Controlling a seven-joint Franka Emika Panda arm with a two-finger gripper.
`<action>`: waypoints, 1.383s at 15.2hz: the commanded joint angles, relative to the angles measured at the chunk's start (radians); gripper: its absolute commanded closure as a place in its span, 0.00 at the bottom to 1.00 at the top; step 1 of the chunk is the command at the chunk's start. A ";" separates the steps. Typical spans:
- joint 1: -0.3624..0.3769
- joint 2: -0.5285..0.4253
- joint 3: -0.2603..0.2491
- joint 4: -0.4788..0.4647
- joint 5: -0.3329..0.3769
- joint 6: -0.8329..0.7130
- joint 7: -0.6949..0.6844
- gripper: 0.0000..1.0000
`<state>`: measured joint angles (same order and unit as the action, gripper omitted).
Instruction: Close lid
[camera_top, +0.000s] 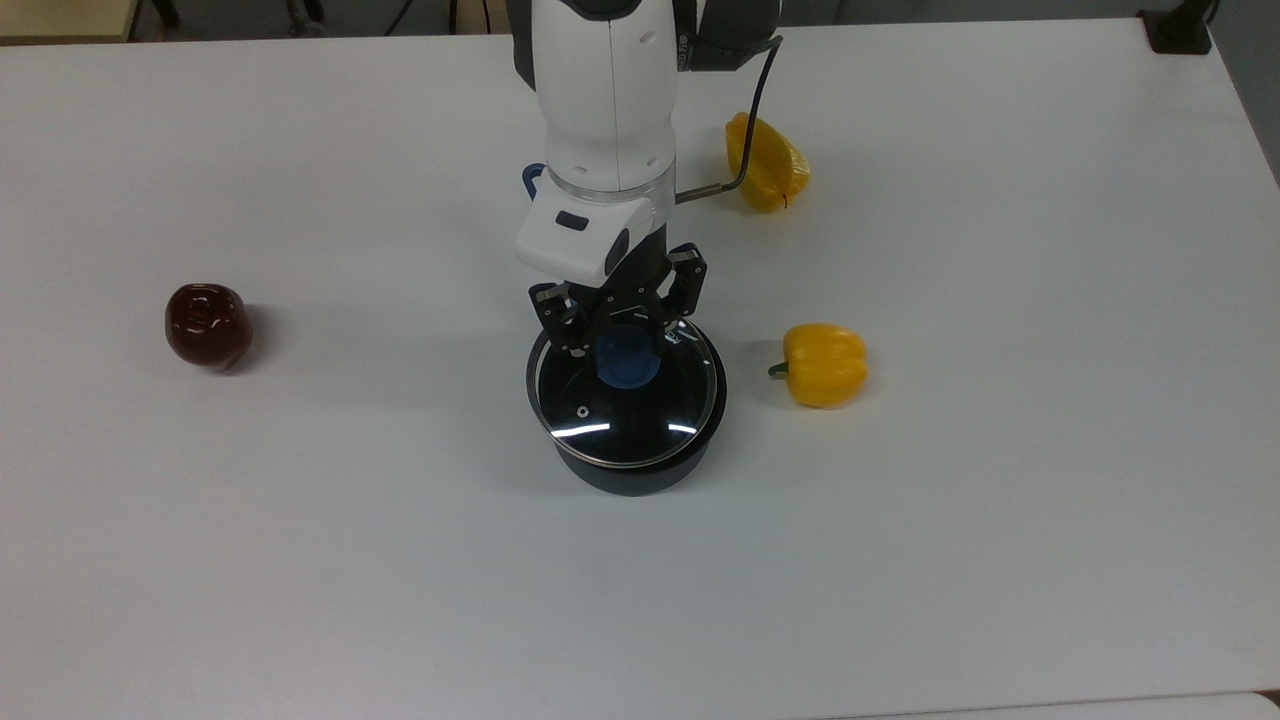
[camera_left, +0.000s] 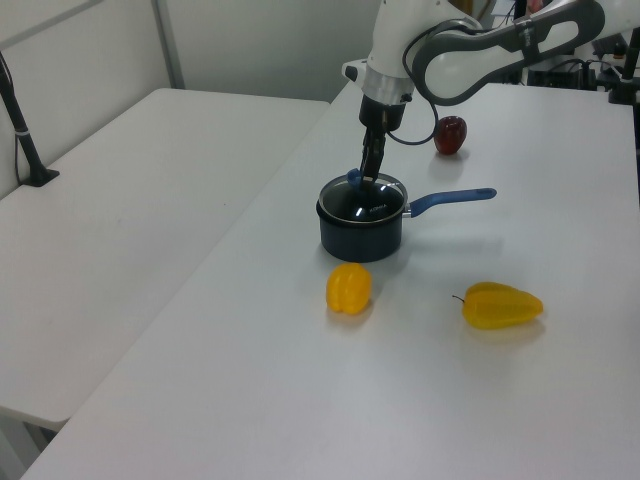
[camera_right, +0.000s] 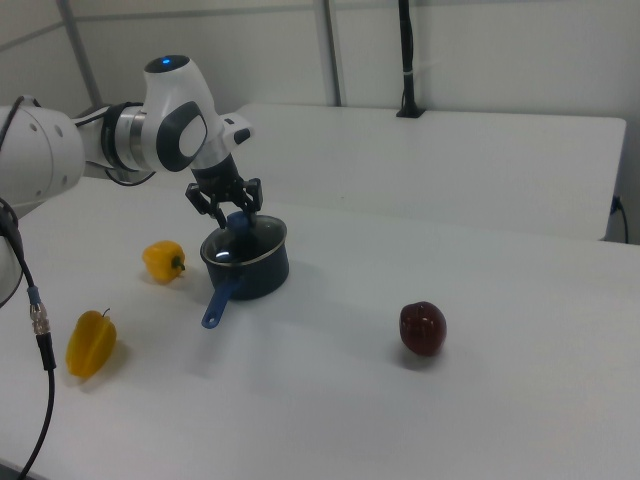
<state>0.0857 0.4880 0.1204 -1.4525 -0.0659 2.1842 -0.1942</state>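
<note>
The lid (camera_top: 625, 410), clear glass with a metal rim and a blue centre knob (camera_top: 628, 362), lies about level on top of the black saucepan (camera_top: 630, 475) at the table's middle. My gripper (camera_top: 622, 330) points straight down over it, its fingers closed against the two sides of the knob. In the left view the gripper (camera_left: 367, 180) stands upright on the lid (camera_left: 365, 200), and the saucepan's blue handle (camera_left: 450, 200) sticks out toward the left view's right. The right view has the gripper (camera_right: 235, 208) over the lid (camera_right: 245, 240) as well.
A dark red apple (camera_top: 207, 325) lies far off at the top view's left. One yellow pepper (camera_top: 823, 364) sits close to the saucepan's right side, another (camera_top: 765, 162) behind it beside the arm's cable (camera_top: 755, 90). The white table (camera_top: 1000, 550) stretches wide in front.
</note>
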 joint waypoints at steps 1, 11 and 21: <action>0.008 -0.003 0.005 -0.003 0.008 0.025 -0.016 0.58; 0.005 0.017 0.004 -0.031 0.005 0.078 -0.018 0.29; -0.003 -0.093 -0.005 -0.051 -0.012 -0.111 0.086 0.00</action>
<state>0.0835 0.4890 0.1291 -1.4587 -0.0659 2.1864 -0.1859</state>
